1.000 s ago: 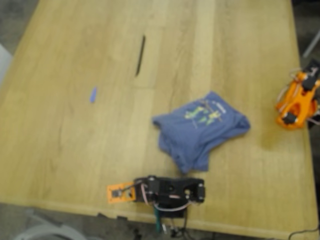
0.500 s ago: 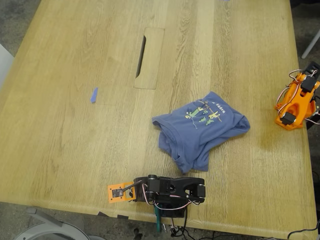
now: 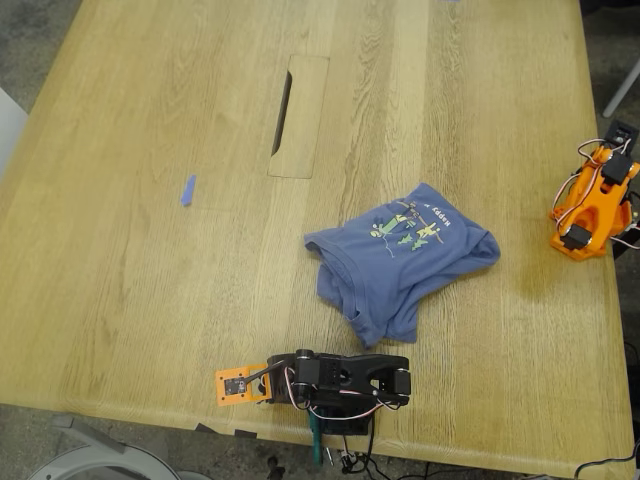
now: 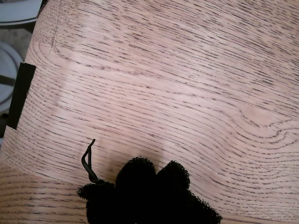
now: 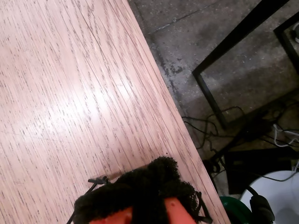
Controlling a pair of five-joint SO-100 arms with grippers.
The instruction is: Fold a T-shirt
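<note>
Exterior view shows the crumpled slate-blue cotton T-shirt (image 3: 400, 260) lying on the pale oak table (image 3: 150, 300), between my two grippers and touching neither. Its longer side runs roughly across the line from my first gripper (image 3: 240, 385) toward my second gripper (image 3: 590, 205). I judge that my second gripper is nearer, with a bunched sleeve end pointing toward it. My first gripper is further away, though its arm's base sits just beside the lowest tip of the shirt. In the first wrist view the black foam pads (image 4: 135, 175) touch, so that gripper looks pressed together. For the second I cannot tell.
</note>
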